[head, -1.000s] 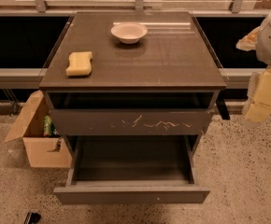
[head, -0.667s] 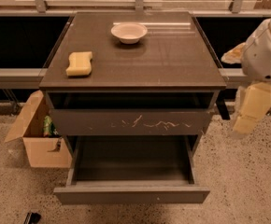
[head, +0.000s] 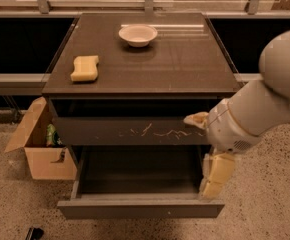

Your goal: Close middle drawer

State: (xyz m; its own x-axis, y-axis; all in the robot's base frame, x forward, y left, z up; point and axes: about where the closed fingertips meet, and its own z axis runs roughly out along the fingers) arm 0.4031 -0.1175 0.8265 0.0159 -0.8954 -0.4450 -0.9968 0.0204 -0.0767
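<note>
Two drawers: stacked one above the other under a dark tabletop [head: 185, 64].
Middle drawer [head: 140, 209]: stood pulled well out toward the camera, lowest in view; plain dark front with one tiny pale speck right of centre; dark interior open to view from above.
Upper drawer [head: 130, 131]: front streaked with white scratches; sat much further back than the middle drawer; dark gap showed between its top edge and the tabletop.
Tool [head: 211, 186]: pale yellow, hung pointing down at the right end of the middle drawer, just behind the right corner of its front; touching that drawer's side or only beside it, could not tell; spread or pressed together, could not tell either.
Arm [head: 265, 109]: white and bulky, extended from the right edge of view down to the tool; covered the right end of the upper drawer front.
Bowl [head: 138, 35]: pale, upright, toward the back of the tabletop, near centre.
Sponge [head: 84, 68]: yellow, lay flat on the left part of the tabletop, well apart from the bowl.
Cardboard box [head: 42, 156]: open, on the floor just left of the drawers; something green [head: 51, 134] inside.
Floor [head: 265, 204]: pale and speckled; small dark object [head: 34, 232] at the lower left.
</note>
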